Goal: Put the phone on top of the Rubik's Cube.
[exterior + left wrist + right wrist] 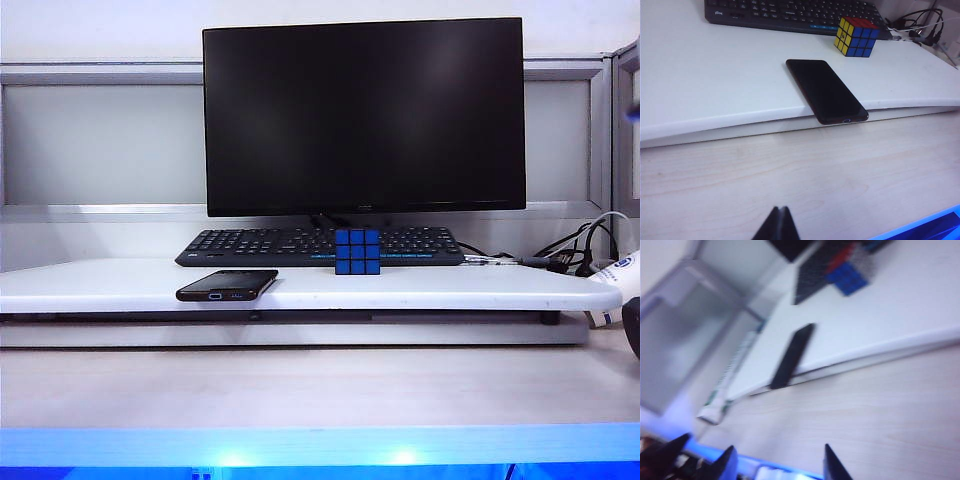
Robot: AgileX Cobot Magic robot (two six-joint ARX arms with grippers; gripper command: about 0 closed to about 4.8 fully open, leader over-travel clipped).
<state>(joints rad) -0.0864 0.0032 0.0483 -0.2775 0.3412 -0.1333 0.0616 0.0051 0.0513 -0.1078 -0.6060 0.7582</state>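
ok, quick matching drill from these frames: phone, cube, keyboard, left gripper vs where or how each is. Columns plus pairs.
Things:
1. phone
2. cube
3. keyboard
4. left gripper

Places or states:
A. under the monitor, at the back of the white board
B. fingertips together, low over the wooden table
C. lying flat, end over the board's front edge
D. upright just in front of the keyboard

Pairs: 1-C, 2-D, 3-A, 4-B

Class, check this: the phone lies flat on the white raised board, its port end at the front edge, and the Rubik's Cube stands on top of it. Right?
Not quite. The Rubik's Cube stands on the white raised board by the keyboard, apart from the phone, as the exterior view shows. The rest holds.
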